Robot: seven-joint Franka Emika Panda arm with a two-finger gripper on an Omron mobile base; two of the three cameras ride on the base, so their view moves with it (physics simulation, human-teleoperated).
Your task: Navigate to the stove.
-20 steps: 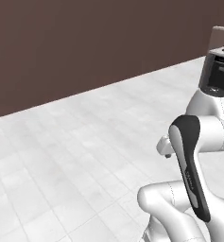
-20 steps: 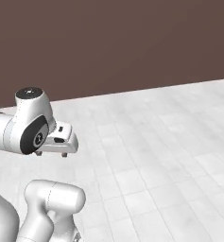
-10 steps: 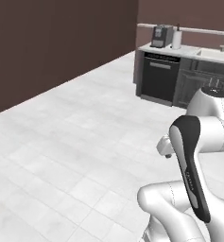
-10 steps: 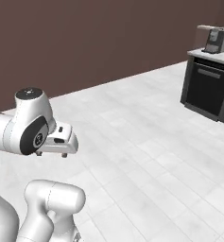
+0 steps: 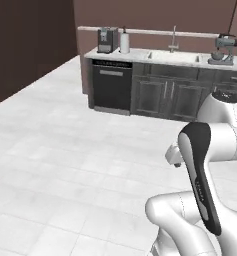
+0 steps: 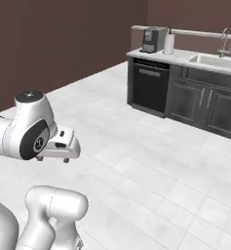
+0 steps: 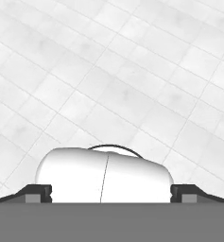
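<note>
Pincer (image 7: 111, 194) released, its two dark fingertips (image 7: 38, 193) set wide apart and holding nothing, aimed down at a floor (image 7: 132, 71) of pale grey tiles. From the left base view, the arm's hand (image 5: 174, 155) hangs above that floor, well short of the kitchen units.

At far left stands a dark brown wall (image 5: 25, 45). Next comes a white tabletop (image 5: 140, 53) running along the back wall. A boxy silver-and-black coffee machine (image 5: 107, 40) sits at its left end, with a white paper roll (image 5: 124, 42) upright just beside it. Beneath them is a black dishwasher (image 5: 111, 87) with a bar handle; the pale markings on its top strip are too small to read. Further right, a faucet (image 5: 173, 39) rises behind a sink (image 5: 172, 54) let into the tabletop, above dark grey panelled cabinets (image 5: 172, 95). A grey stand mixer (image 5: 224, 49) closes the row at the right end. No brand name or label can be read on any of the appliances.
</note>
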